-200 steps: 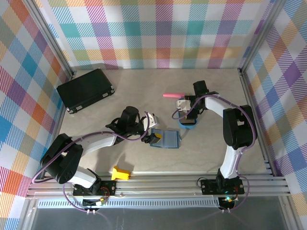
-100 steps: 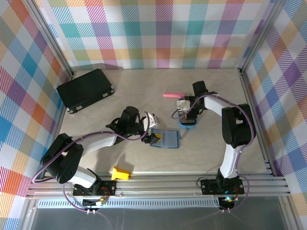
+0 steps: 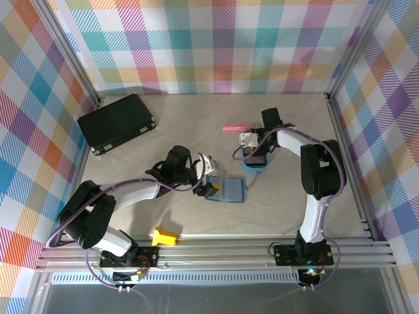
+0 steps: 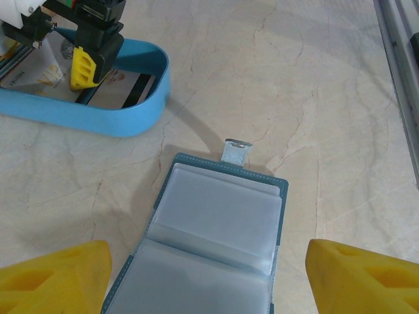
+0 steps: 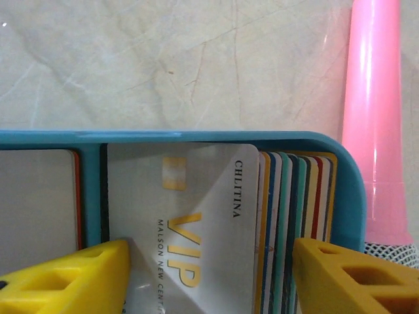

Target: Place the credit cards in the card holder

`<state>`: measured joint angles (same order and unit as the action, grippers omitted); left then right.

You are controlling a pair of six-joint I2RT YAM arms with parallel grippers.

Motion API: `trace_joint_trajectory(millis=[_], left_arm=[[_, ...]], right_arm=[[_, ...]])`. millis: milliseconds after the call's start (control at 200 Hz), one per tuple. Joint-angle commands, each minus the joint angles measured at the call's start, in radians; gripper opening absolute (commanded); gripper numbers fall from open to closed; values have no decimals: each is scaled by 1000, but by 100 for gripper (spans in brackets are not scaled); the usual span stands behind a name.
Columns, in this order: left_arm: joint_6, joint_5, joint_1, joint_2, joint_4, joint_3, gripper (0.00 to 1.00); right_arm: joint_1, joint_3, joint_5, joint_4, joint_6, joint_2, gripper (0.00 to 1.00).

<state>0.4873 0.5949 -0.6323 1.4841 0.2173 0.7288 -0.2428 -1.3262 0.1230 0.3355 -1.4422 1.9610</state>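
Note:
The card holder (image 4: 216,229) lies open on the table, teal with clear inner sleeves, its snap tab (image 4: 236,150) pointing to the right. My left gripper (image 4: 209,284) is open, its yellow fingers wide apart on either side of the holder's left half; from above it sits at the holder's (image 3: 229,190) left edge. The credit cards (image 5: 288,222) stand stacked on edge in a bright blue tray (image 5: 163,136), a white VIP card (image 5: 190,222) facing me. My right gripper (image 5: 209,281) is open just above them, its fingers straddling the stack.
A pink stick (image 5: 373,118) lies just beyond the tray (image 3: 259,168). A large black case (image 3: 116,122) sits at the far left. A small yellow piece (image 3: 165,236) rests near the front rail. Checked walls and metal posts close in the table.
The right wrist has shifted slightly toward the far side over the tray. The left arm and the card holder have not moved.

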Motion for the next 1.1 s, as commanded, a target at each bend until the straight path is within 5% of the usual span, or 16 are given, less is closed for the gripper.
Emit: trace_joint_trajectory(millis=[0, 710, 1095], left_arm=[[7, 42, 6, 10, 30, 3, 78], [-15, 61, 6, 15, 37, 6, 78], [-29, 70, 5, 24, 34, 11, 78]], right_arm=[[-4, -10, -6, 33, 15, 33, 62], [0, -57, -11, 70, 55, 23, 41], [5, -72, -6, 97, 75, 12, 21]])
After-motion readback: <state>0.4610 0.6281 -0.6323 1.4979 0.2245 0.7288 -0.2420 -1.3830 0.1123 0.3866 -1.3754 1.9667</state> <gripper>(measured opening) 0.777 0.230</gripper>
